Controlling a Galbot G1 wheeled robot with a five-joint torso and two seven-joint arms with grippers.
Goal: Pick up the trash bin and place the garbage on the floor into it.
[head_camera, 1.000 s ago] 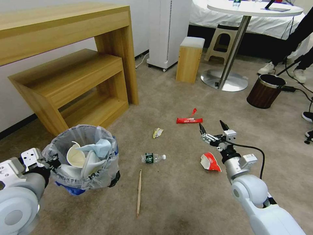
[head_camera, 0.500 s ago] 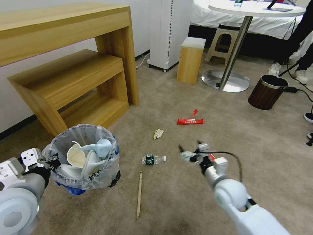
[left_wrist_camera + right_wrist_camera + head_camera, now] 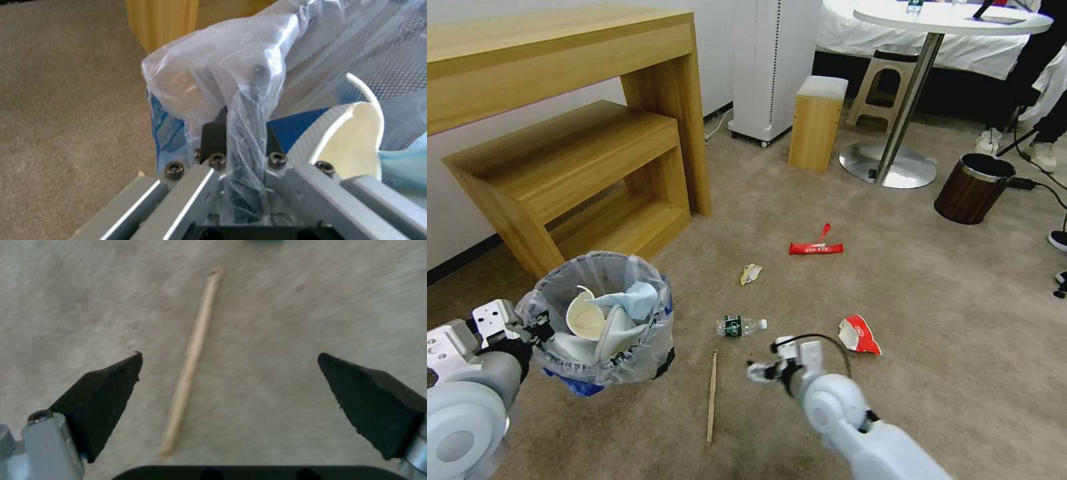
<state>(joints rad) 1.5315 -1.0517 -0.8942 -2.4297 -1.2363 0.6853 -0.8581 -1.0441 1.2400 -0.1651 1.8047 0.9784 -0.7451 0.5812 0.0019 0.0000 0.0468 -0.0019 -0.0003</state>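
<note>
- Head view: the left hand (image 3: pixel 527 328) holds the trash bin (image 3: pixel 602 320) by its near-left rim, raised at the near left of the floor (image 3: pixel 960 280). The bin is small, round and black, lined with a clear bag showing blue at the edges; a paper cup (image 3: pixel 584 319) and a pale blue mask (image 3: pixel 634 298) already lie inside.
- On the beige carpet remain a wooden stick (image 3: pixel 712 395), a small green-label bottle (image 3: pixel 740 325), a crumpled yellowish scrap (image 3: pixel 750 272), and two red wrappers, one far (image 3: pixel 816 247) and one to the right (image 3: pixel 859 333).
- The right hand (image 3: pixel 760 370) hangs low just right of the stick, near the bottle.
- Left wrist view: the left hand (image 3: pixel 242 133) is clenched on the bin's mesh rim (image 3: pixel 249 110) through the bag film.
- Right wrist view: the right hand (image 3: pixel 229 396) is spread wide, released, with the stick (image 3: pixel 191 360) lying lengthwise between the two fingertips (image 3: pixel 111 386).
- Judgement: the stick is thin and flat on the pile, so the tips should press down to the carpet and close across its middle, square to its length.
</note>
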